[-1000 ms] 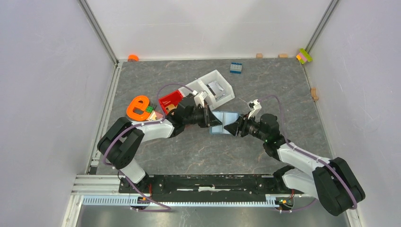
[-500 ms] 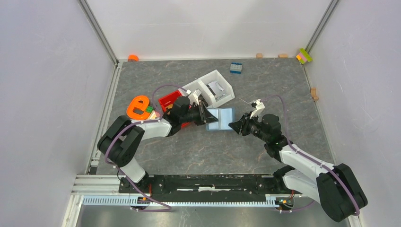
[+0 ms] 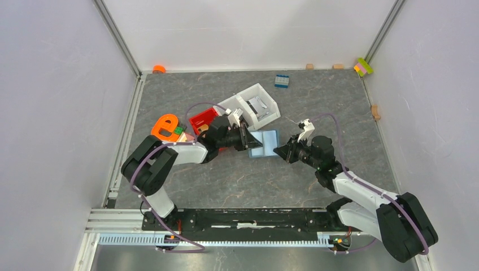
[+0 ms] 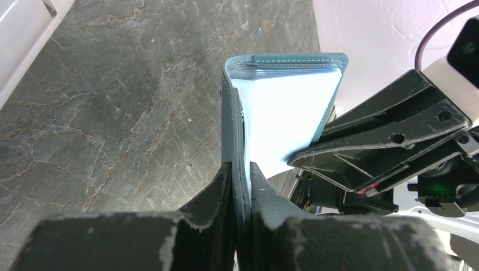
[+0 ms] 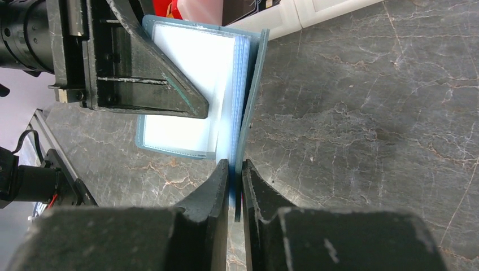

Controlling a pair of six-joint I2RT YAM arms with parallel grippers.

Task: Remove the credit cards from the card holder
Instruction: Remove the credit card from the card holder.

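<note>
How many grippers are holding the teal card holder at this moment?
2. The left gripper pinches one cover of the card holder; the right gripper pinches the opposite cover. Both grips are in plain view, so none is hidden.

There is one teal card holder [image 3: 264,144], and there are two grippers, the left gripper [image 3: 249,139] and the right gripper [image 3: 277,150]. The surface [image 3: 237,175] carries one white bin [image 3: 242,95] with two compartments, one red box [image 3: 201,119], one large orange piece [image 3: 164,128], one small orange piece [image 3: 159,69] and one blue studded brick [image 3: 282,81]. There are three small tan blocks [image 3: 309,66], two at the far edge and one at the right edge, and one stack of yellow-green and pink bricks [image 3: 364,66].
</note>
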